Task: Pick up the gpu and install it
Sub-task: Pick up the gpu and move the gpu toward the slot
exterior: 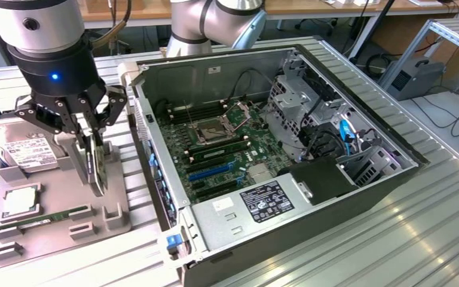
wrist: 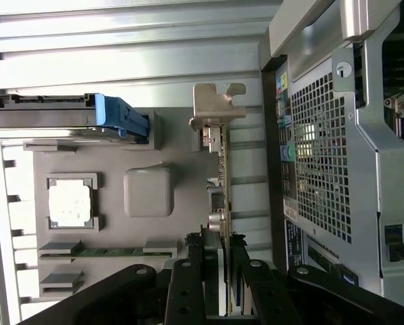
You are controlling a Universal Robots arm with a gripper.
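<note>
Wrist view has the jaws clamped on the gpu, standing on edge between and below them at the grey tray, so the grasp looks made while installing it in the open case alongside remains.

The gripper pinches the gpu between its two black fingers. The card is seen edge-on as a thin green strip, with its silver bracket at the far end. Beside it lies a grey holder tray carrying a square processor, a RAM stick and a hard drive with a blue part. On the card's other side stands the computer case, its perforated panel facing the camera. The ribbed metal table stretches beyond the tray.
</note>
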